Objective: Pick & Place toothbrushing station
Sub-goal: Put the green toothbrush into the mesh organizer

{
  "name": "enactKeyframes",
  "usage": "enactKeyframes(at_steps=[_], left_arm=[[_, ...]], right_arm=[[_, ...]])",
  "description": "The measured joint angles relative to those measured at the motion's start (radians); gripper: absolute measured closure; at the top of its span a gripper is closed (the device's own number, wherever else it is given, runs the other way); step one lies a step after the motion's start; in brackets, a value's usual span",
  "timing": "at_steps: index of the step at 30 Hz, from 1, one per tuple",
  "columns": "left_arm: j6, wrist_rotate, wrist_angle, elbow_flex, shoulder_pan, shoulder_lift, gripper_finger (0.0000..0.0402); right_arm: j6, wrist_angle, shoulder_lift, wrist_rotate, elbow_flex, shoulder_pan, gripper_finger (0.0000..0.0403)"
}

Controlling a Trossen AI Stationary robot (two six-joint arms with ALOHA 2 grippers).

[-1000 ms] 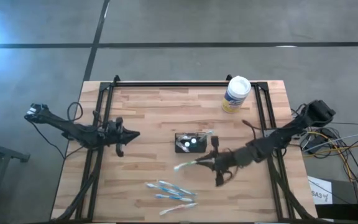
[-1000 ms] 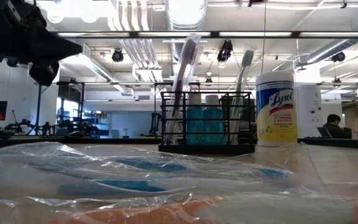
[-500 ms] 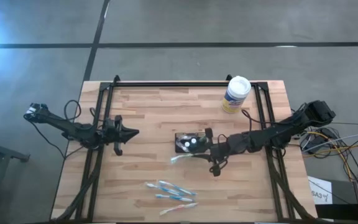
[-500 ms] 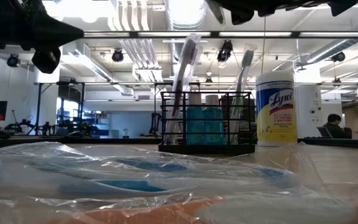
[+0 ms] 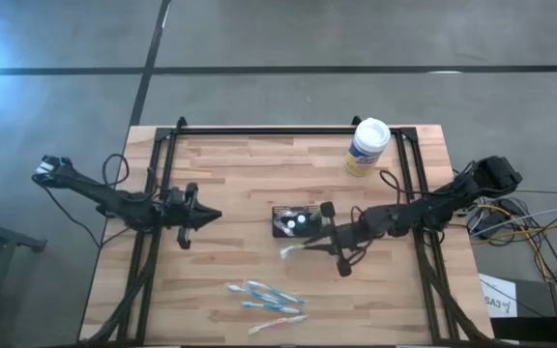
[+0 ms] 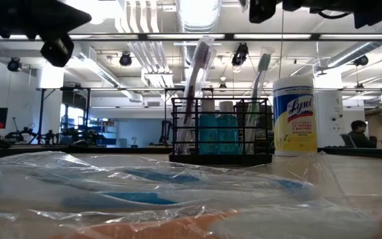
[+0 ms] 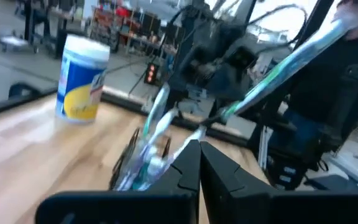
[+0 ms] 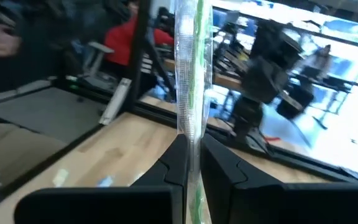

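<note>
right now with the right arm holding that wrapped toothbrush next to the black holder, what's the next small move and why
Probably lift and tip the wrapped toothbrush upright over the toothbrushing station. The right gripper is shut on it, but it slants well up, its free end beside the station's near edge rather than above the top. The station already holds two upright brushes. The left gripper waits shut, off to the left.

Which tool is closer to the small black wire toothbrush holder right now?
Right. The right tool sits just beside the small black wire toothbrush holder, shut on a wrapped green toothbrush. The left tool hangs farther off on its other side.
</note>
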Motion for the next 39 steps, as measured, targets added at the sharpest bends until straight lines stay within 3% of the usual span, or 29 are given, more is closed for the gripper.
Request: enactKeyframes(at_steps=[5,12,22,28,39], left_arm=[[0.083,0.010,0.232,0.034,0.000,0.129,0.0374],[0.239,0.126,0.248,0.222,0.000,0.360,0.0305],[0.386,0.134,0.243,0.519,0.003,0.659,0.0200],[0.352,0.050,0.260,0.578,0.018,0.742,0.0186],[0.330,0.079,0.296,0.647,0.075,0.856,0.0186]], right_arm=[[0.064,0.034,0.014,0.069,-0.027,0.000,0.0380],[0.117,0.213,0.087,0.100,-0.073,0.022,0.0380],[0.075,0.267,0.176,0.467,-0.049,0.119,0.0380],[0.039,0.281,0.168,0.546,-0.042,0.169,0.0380],[0.014,0.307,0.172,0.555,-0.041,0.172,0.0380]])
